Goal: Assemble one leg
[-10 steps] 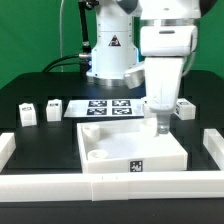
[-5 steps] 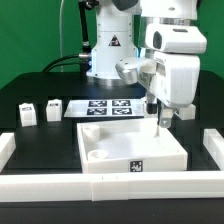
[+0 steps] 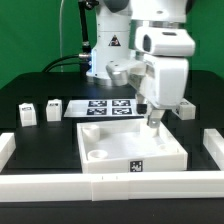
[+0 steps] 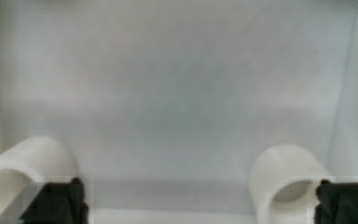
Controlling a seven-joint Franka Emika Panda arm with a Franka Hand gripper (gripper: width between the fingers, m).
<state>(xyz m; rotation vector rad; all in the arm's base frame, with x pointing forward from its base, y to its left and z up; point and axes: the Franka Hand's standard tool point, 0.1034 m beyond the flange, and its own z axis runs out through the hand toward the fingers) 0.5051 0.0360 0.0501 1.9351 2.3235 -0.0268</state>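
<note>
Hand [image 3: 154, 121] spread wide over the tray panel [image 3: 100, 168]

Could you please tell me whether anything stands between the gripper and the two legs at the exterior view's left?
Nothing tall. The open gripper hangs over a far corner of the panel. Toward the legs lie only the panel's low rim and the flat marker board, both likely passable from above.

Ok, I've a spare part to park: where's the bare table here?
Bare table at the exterior view's left, between tray panel and rail, before two legs; likewise at its right. Crowded behind: marker board, gripper, another leg.
</note>
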